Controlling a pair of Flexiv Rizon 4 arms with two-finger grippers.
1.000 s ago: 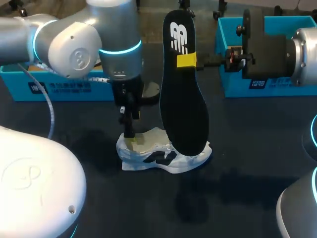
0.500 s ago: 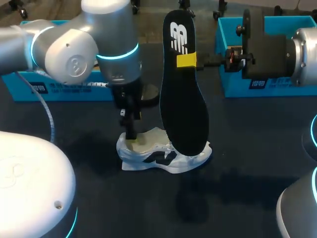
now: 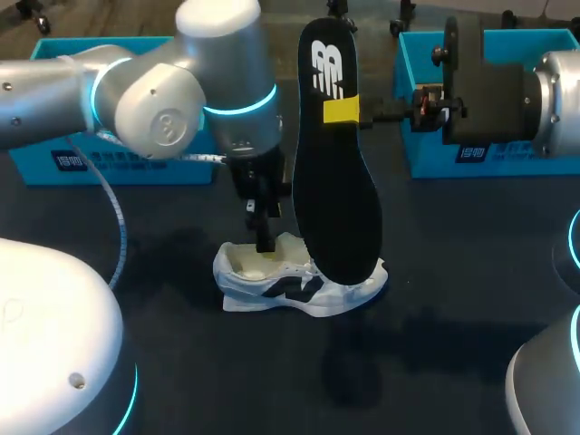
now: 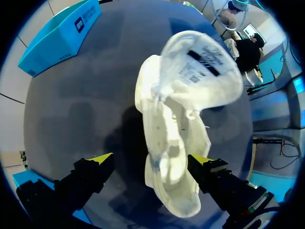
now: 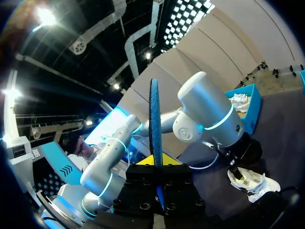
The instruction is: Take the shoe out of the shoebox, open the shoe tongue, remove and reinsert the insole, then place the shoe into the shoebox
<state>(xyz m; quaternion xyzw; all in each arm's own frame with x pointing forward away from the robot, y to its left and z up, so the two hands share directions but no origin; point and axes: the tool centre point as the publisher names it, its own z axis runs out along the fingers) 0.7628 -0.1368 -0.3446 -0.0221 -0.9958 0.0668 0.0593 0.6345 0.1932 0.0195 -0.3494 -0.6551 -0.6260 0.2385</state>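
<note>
Right gripper point(image 3: 343, 111) is clamping the insole point(image 3: 335, 190) near its upper end, holding it upright over the shoe point(image 3: 299, 281). Left gripper point(image 4: 150, 161) is hanging open astride the shoe on the worktop point(image 3: 453, 272). Insole is judged light and floppy. Shoe looks soft and is best steadied at the collar.

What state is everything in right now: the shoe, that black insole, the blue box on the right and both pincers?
Shoe: sole down on the table, insole out.
Insole: held upright, lower end well above the shoe.
Left pincer: open, fingers either side of the shoe.
Right pincer: shut on the insole.
Blue shoebox: open-topped, behind the shoe.
</note>
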